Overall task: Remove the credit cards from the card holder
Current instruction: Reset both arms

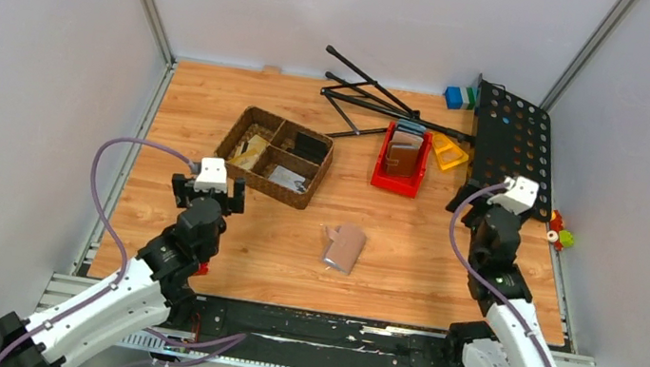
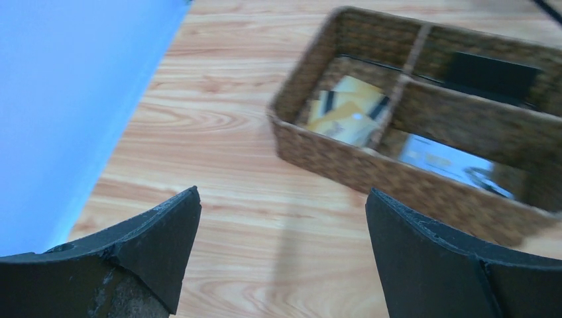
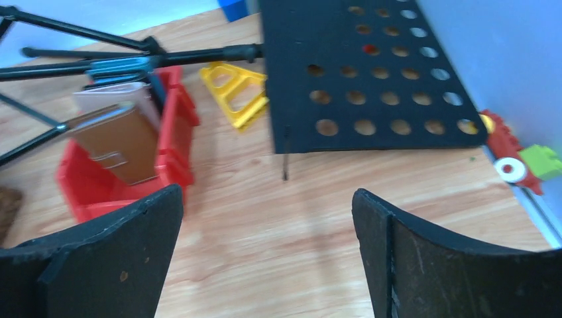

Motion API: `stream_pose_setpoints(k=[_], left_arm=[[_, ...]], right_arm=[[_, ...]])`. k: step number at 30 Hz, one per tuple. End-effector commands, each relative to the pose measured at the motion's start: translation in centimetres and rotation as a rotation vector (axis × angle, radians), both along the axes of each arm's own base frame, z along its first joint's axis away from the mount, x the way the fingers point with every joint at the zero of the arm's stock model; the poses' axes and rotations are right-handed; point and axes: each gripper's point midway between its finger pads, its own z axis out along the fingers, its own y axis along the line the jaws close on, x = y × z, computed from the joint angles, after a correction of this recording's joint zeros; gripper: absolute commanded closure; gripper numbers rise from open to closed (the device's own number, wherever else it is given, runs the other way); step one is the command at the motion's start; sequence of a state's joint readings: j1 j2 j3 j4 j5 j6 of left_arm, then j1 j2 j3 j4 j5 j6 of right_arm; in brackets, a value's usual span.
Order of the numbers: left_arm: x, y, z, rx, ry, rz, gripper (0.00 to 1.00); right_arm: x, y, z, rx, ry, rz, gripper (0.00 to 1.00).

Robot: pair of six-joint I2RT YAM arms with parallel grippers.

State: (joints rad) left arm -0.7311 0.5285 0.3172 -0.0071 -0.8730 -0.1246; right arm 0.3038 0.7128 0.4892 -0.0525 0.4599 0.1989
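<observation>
On the wooden table (image 1: 202,109) lies 1 card holder (image 1: 346,248), taupe-brown, folded shut and flat, about midway between the 2 arms. It sits to the right of the left gripper (image 1: 208,192) and a little nearer the bases, and to the left of the right gripper (image 1: 499,213), well apart from both. A thin pale sliver pokes out at its far left corner; whether that is a card cannot be told. Each of the 2 grippers hangs above bare wood with its jaws spread wide and nothing between them, as both wrist views show. Just beyond the left gripper stands 1 wicker basket (image 1: 243,126) with 3 compartments. The left compartment holds some yellow cards (image 2: 348,109), too blurred to count. The far right one holds 1 black card (image 2: 494,74), and the near right one holds 1 silvery grey card (image 2: 450,162). The basket lies up and to the left of the holder, near it but not touching. To the left of the right gripper stands 1 red bin (image 3: 93,192) with at least 2 wallets on edge in it, the front one a brown wallet (image 3: 126,142). Just right of the bin is 1 yellow piece (image 3: 235,93), and beside that lies 1 black perforated panel (image 3: 291,66).
</observation>
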Motion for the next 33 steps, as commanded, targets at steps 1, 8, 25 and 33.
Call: stream_pose_setpoints(k=[1, 8, 25, 33], left_arm=[[2.4, 2.8, 3.7, -0.051, -0.108, 0.099, 0.00], [5.4, 6.0, -0.9, -0.038, -0.057, 0.163, 0.01], [9.7, 7.5, -6.3, 0.015, -0.056, 0.129, 0.02], [9.9, 5.6, -6.6, 0.062, -0.060, -0.002, 0.00]], right_arm=[[0.9, -1.6, 0.9, -0.021, -0.141, 0.058, 0.02], [1.5, -1.9, -0.9, -0.167, -0.229, 0.165, 0.00], [6.7, -3.3, -9.6, -0.208, -0.095, 0.126, 0.00], [6.9, -2.9, -9.8, -0.221, -0.041, 0.128, 0.00]])
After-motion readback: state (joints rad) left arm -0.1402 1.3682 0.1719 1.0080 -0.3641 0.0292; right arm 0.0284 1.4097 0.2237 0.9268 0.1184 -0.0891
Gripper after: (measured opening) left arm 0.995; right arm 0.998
